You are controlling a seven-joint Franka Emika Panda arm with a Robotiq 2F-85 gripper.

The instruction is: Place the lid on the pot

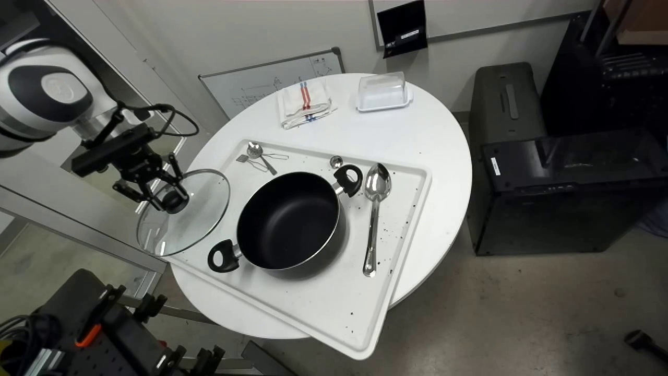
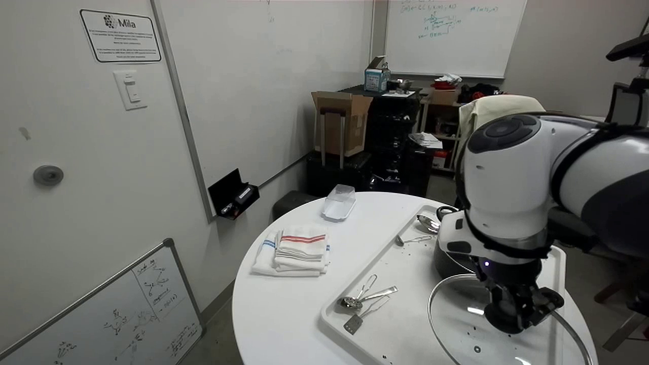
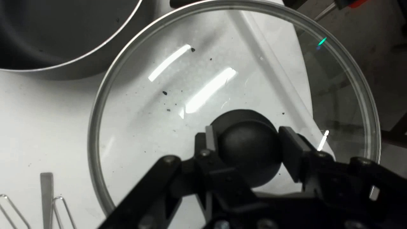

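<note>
The black pot [image 1: 289, 222] stands uncovered on the white tray with its dark inside showing. It is partly hidden behind the arm in an exterior view [image 2: 448, 261], and part of its rim shows in the wrist view [image 3: 63, 41]. My gripper [image 1: 171, 200] is shut on the black knob of the clear glass lid [image 1: 206, 209], with one finger pad on each side of the knob in the wrist view [image 3: 249, 146]. The lid hangs in the air beside the pot, over the edge of the tray and table. The lid also shows in an exterior view [image 2: 456, 309].
The white tray [image 1: 334, 318] lies on a round white table [image 1: 443, 156]. A large metal spoon [image 1: 373, 224] lies beside the pot, and small metal utensils [image 1: 255, 151] lie at the tray's corner. Folded towels [image 1: 305, 102] and a clear-lidded dish [image 1: 383, 93] stand farther back.
</note>
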